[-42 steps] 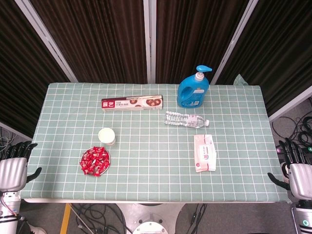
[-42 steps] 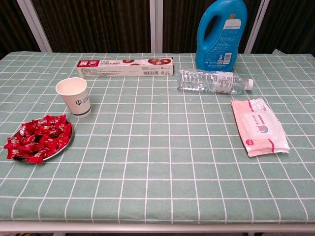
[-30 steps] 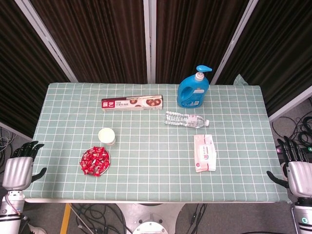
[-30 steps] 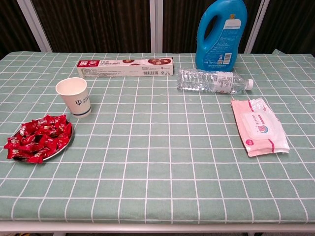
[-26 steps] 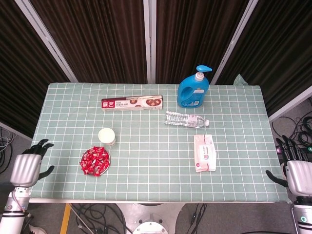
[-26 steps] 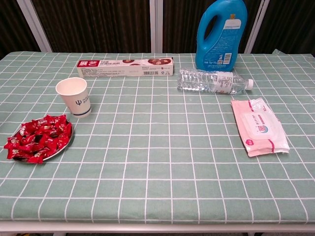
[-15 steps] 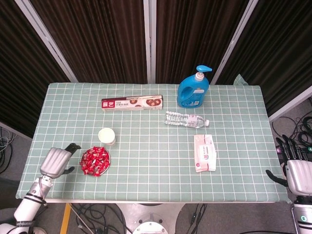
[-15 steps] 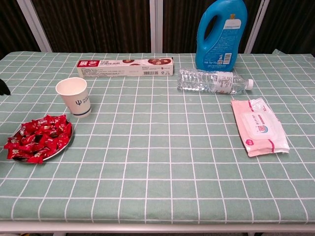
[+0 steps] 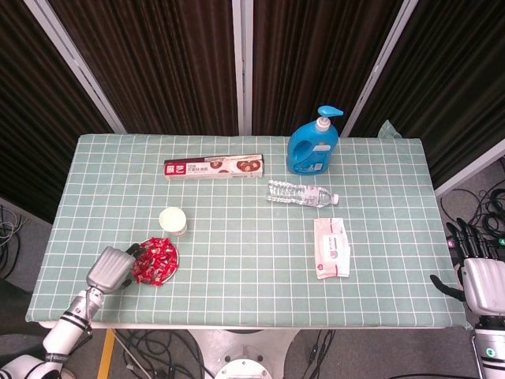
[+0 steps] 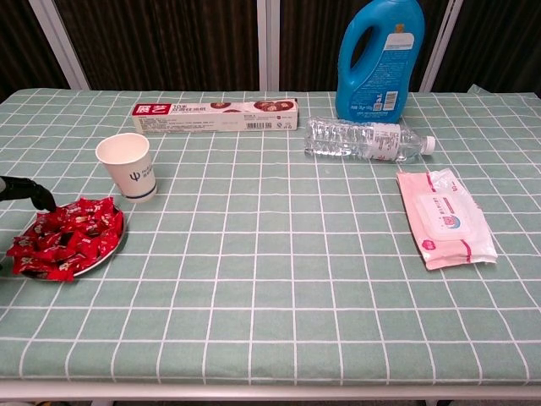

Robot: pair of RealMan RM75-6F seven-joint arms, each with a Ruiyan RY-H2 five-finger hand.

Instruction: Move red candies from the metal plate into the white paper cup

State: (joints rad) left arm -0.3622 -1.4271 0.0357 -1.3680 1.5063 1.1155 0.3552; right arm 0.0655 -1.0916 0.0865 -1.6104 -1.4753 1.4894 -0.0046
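Note:
A pile of red candies (image 9: pixel 157 260) (image 10: pixel 68 238) fills the small metal plate (image 10: pixel 119 240) near the table's front left. The white paper cup (image 9: pixel 173 220) (image 10: pixel 128 166) stands upright just behind the plate. My left hand (image 9: pixel 112 268) hovers at the plate's left rim, fingers apart and pointing toward the candies, holding nothing. In the chest view only its dark fingertips (image 10: pixel 30 192) show, above the plate's far left edge. My right hand (image 9: pixel 478 271) hangs off the table's right front corner, fingers spread and empty.
A long red and white box (image 9: pixel 213 166) lies at the back. A blue pump bottle (image 9: pixel 313 143) stands behind a lying clear water bottle (image 9: pixel 302 194). A pink wipes pack (image 9: pixel 331 248) lies right of centre. Green checked cloth covers the table (image 9: pixel 252 300).
My left hand has swung in from off the table's left edge to the plate's left rim. The right hand has stayed put. Candies, plate and cup are unmoved.

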